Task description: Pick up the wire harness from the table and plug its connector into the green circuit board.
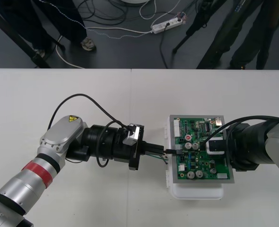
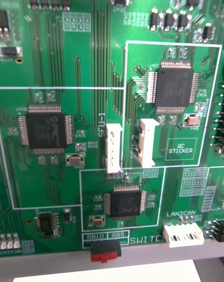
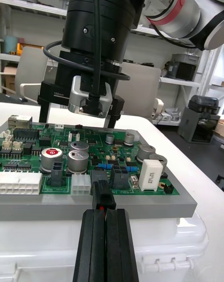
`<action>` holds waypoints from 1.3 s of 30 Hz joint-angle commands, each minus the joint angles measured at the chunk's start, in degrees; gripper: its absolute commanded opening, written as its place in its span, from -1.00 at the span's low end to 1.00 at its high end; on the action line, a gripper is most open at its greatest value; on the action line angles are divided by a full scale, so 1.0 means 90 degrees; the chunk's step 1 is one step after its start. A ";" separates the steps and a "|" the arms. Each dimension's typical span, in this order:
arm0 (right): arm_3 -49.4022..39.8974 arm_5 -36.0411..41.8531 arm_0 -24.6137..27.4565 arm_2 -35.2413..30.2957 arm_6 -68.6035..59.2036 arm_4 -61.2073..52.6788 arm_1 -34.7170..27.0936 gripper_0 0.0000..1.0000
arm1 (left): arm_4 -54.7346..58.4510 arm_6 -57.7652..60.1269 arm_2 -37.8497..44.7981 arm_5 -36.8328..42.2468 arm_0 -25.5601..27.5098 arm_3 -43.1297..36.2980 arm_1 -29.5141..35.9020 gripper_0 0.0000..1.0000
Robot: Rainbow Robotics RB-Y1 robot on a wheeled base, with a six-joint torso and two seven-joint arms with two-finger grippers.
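The left pincer has its black fingers pressed together on the wires just behind the black plug of the wire harness. It holds the plug against a dark connector at the left edge of the green circuit board, and I cannot tell whether it is fully seated. The thin wires run left from the plug beneath that pincer, above the worktop, while the right pincer stands over the board's right part, fingers spread wide and gripping nothing.

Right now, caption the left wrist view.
Left fingers grip the wires behind the plug at the board's edge, right gripper over the board.
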 commanded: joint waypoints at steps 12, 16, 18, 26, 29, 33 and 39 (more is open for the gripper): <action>-0.0178 -0.0031 -0.0159 0.0101 0.0173 0.0012 0.0092 1.00 | -0.0008 0.0080 -0.0200 0.0248 -0.0263 -0.0058 -0.0194 -1.00; -0.0178 -0.0031 -0.0159 0.0101 0.0173 0.0002 0.0102 1.00 | -0.0008 0.0070 -0.0229 0.0248 -0.0263 -0.0058 -0.0184 -1.00; -0.0178 -0.0031 -0.0159 0.0101 0.0163 -0.0008 0.0092 1.00 | -0.0008 0.0050 -0.0229 0.0238 -0.0263 -0.0058 -0.0194 -1.00; -0.0188 -0.0031 -0.0159 0.0101 0.0173 -0.0008 0.0092 1.00 | -0.0008 0.0021 -0.0248 0.0238 -0.0263 -0.0058 -0.0184 -1.00; -0.0178 -0.0031 -0.0159 0.0101 0.0163 -0.0008 0.0092 1.00 | -0.0008 0.0021 -0.0248 0.0238 -0.0263 -0.0058 -0.0194 -1.00; -0.0188 -0.0031 -0.0159 0.0101 0.0163 -0.0008 0.0102 1.00 | 0.0002 0.0001 -0.0248 0.0248 -0.0263 -0.0058 -0.0194 -1.00; -0.0178 -0.0031 -0.0159 0.0101 0.0173 -0.0008 0.0092 1.00 | 0.0031 -0.0028 -0.0258 0.0248 -0.0263 -0.0058 -0.0194 -1.00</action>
